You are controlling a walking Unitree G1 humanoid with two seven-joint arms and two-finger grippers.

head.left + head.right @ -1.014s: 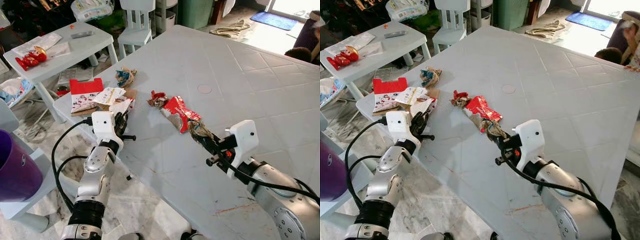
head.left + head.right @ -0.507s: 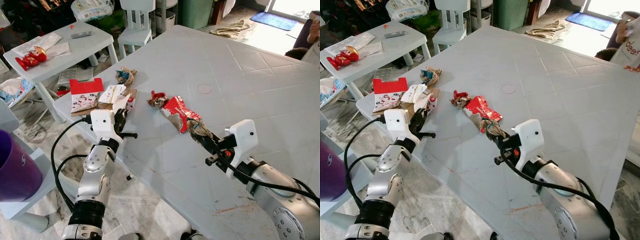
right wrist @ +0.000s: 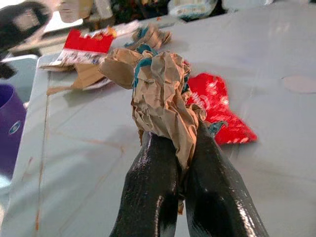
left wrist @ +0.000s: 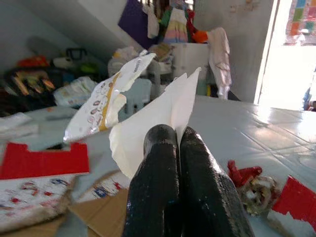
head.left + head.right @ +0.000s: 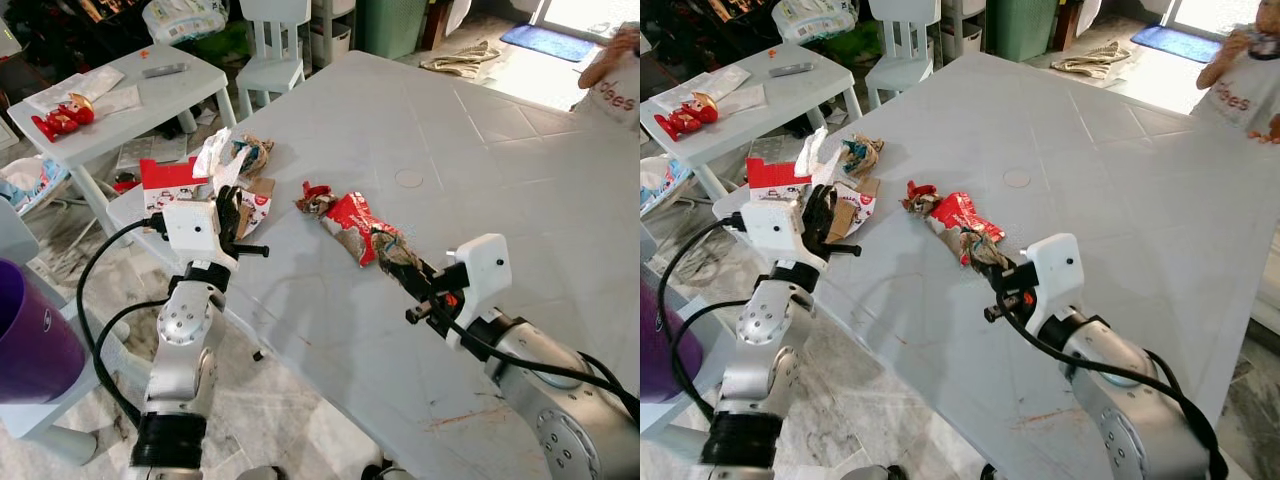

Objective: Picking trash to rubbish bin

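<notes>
Left gripper (image 5: 228,205): raised since a second ago, when it sat low at the table's near-left edge among the litter. It now stands above that edge. Fingers (image 4: 170,182) pressed together on a white wrapper (image 5: 213,152), which has come up off the pile with it and hangs free above the table (image 5: 480,150). A printed packet (image 4: 106,101) shows just beside the wrapper in the left wrist view; I cannot tell whether it is caught in the same grip.

Right gripper (image 5: 408,281): barely shifted over the same second, low over the table near its middle. Fingers (image 3: 153,192) closed on a crumpled brown paper wad (image 3: 155,94). The wad looks just clear of the surface, close beside the red wrapper (image 5: 352,218).

Left on the table:
- red wrapper, toward the middle, with a small red-and-brown scrap (image 5: 314,198) at its far end;
- red-and-white carton (image 5: 167,182) at the left corner;
- flat cardboard (image 5: 262,190) beside the carton;
- brown-and-blue crumple (image 5: 254,153) just beyond it.

Bin: a purple container (image 5: 30,345) stands off the table on my left; I judge this to be the rubbish bin, though I cannot confirm it.

Reading: both grippers are loaded, the left lift is done. My judgement is that the carry toward the bin comes next, left load first, since it is nearest. The wrapper is thin and loosely pinched; it could flutter or slip on a fast swing.
</notes>
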